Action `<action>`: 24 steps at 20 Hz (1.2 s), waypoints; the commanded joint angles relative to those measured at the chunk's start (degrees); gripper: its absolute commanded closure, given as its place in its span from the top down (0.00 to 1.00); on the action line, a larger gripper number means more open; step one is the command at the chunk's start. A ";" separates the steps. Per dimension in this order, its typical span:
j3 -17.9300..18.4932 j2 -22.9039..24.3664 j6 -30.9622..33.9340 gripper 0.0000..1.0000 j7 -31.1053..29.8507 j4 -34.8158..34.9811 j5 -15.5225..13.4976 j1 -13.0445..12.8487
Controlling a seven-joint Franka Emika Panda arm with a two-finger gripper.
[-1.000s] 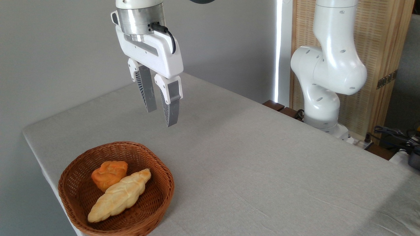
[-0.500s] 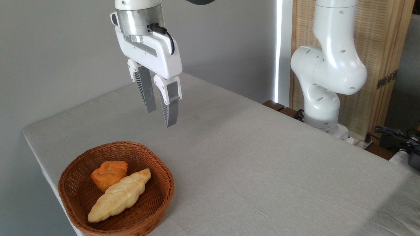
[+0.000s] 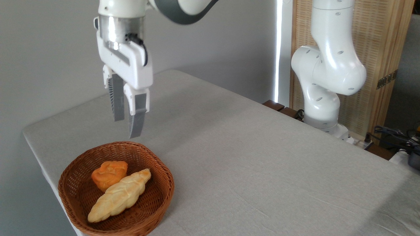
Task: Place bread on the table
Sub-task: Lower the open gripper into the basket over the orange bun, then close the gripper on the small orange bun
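— Where does your small round orange bun (image 3: pixel 109 174) lie relative to the white two-finger claw (image 3: pixel 127 127)?

— You have the claw hanging in the air above the far rim of the brown woven wicker basket (image 3: pixel 157 201), its grey fingertips (image 3: pixel 135 130) pointing down and well clear of the wicker. The bun sits inside that basket, lower in the picture and a little to the left of the claw, with open air between them; nothing touches.

— And the claw itself?

— Your two fingers stand spread wide, with an open gap between them, and nothing is pinched in that gap.

— How does the bun look to you?

— You see a deep orange, muffin-like lump with a folded, uneven top that is paler along its ridges. It rests on the basket floor toward the back left. Leaning against its front right side is a long pale braided loaf (image 3: pixel 119 195), golden at its crests, lying diagonally from the basket's near left wall up toward the centre. The loaf overlaps the bun's lower edge, so the top and left flank of the bun are what you can see.

— Where does all this stand?

— The basket sits at the near left corner of the large light grey-beige cloth-covered tabletop (image 3: pixel 262 157). The white arm's base (image 3: pixel 323 98) rises at the tabletop's far right edge.
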State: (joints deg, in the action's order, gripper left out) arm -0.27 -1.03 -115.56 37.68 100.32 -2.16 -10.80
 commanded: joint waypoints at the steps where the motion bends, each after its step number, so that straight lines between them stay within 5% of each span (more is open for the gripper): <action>1: -0.25 -1.59 -4.58 1.00 0.72 1.90 -0.13 -1.41; 14: -0.34 -12.32 -15.65 1.00 2.04 1.81 4.53 -4.40; 24: -0.34 -15.75 -19.08 1.00 1.87 1.55 7.43 -5.37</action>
State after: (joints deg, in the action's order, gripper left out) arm -0.99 -16.11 -133.70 38.95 102.21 4.48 -15.49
